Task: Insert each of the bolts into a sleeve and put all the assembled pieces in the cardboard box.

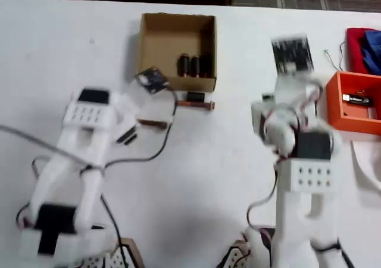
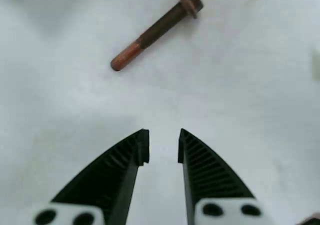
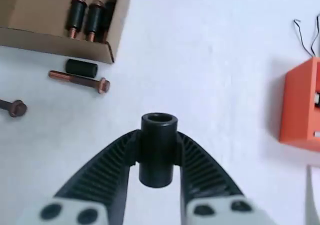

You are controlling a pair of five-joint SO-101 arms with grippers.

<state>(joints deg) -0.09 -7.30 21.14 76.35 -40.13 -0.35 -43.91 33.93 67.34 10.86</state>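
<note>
My right gripper is shut on a black sleeve, held upright above the white table. The cardboard box stands at the far middle with a few assembled pieces inside, shown too as assembled pieces in the right wrist view. In front of the box lie a loose sleeve and a copper bolt. Another bolt lies flat on the table just ahead of my left gripper, which is open with nothing between its fingers. That same bolt is in front of the box's left part.
An orange bin sits at the right edge with a small black item in it, and a red and blue thing lies behind it. Cables trail over the table near both arm bases. White tabletop lies between the arms.
</note>
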